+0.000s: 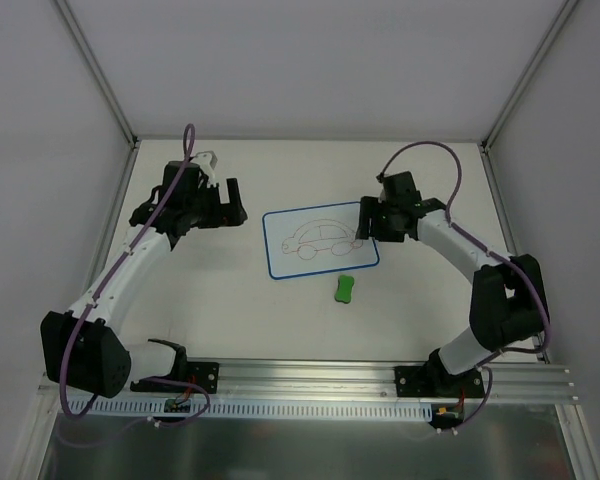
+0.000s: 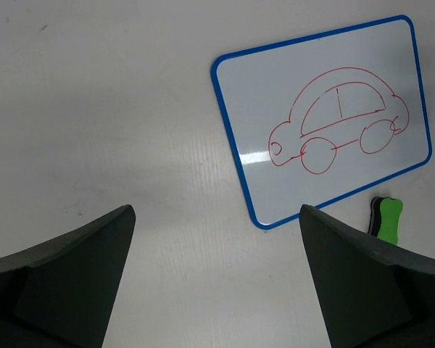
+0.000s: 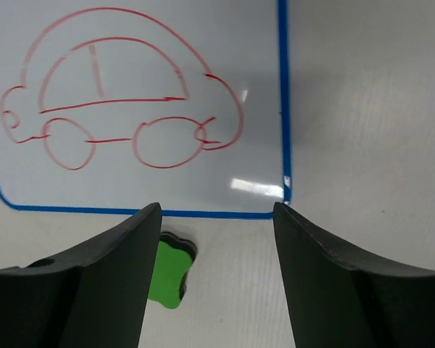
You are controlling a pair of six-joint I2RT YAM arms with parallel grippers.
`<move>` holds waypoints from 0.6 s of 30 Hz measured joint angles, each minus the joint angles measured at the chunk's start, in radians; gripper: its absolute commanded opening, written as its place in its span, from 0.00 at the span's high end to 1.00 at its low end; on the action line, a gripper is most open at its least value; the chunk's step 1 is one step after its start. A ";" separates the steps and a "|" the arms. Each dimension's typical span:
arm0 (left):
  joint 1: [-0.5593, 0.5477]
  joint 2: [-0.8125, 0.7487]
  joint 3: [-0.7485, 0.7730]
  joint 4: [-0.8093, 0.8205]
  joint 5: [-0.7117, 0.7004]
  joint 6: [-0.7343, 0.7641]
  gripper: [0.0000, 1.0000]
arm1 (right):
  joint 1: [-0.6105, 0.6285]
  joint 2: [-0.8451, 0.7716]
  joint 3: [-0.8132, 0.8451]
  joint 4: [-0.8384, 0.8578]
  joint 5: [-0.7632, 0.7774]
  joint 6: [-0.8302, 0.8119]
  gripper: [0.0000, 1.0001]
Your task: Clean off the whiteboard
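Observation:
The whiteboard (image 1: pixel 319 240) lies flat at the table's middle, white with a blue border and a red car drawing. It also shows in the left wrist view (image 2: pixel 326 116) and the right wrist view (image 3: pixel 138 109). A small green eraser (image 1: pixel 345 289) lies just in front of the board's near edge, apart from it; it also shows in the left wrist view (image 2: pixel 386 219) and the right wrist view (image 3: pixel 165 272). My left gripper (image 1: pixel 232 203) is open and empty, left of the board. My right gripper (image 1: pixel 365 222) is open and empty, over the board's right edge.
The white table (image 1: pixel 230 310) is enclosed by grey walls with metal corner posts (image 1: pixel 95 70). A metal rail (image 1: pixel 310 385) with both arm bases runs along the near edge.

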State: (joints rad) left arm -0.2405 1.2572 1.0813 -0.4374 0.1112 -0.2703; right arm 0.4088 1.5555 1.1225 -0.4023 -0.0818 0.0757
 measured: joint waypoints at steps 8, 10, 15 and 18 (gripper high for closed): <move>0.000 -0.007 -0.003 0.006 0.010 0.044 0.01 | -0.177 0.177 -0.052 0.057 -0.061 0.006 0.51; 0.000 -0.016 -0.016 0.010 0.010 0.051 0.01 | -0.185 0.222 -0.032 0.066 -0.081 -0.005 0.55; 0.000 -0.021 -0.041 0.011 0.010 0.056 0.01 | -0.183 0.297 0.039 0.089 -0.142 -0.037 0.64; 0.000 -0.022 -0.050 0.012 0.008 0.053 0.01 | -0.182 0.315 0.054 0.092 -0.171 -0.052 0.68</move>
State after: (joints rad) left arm -0.2405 1.2350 1.0309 -0.4255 0.1192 -0.2173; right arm 0.2264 1.8706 1.1763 -0.3099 -0.2523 0.0238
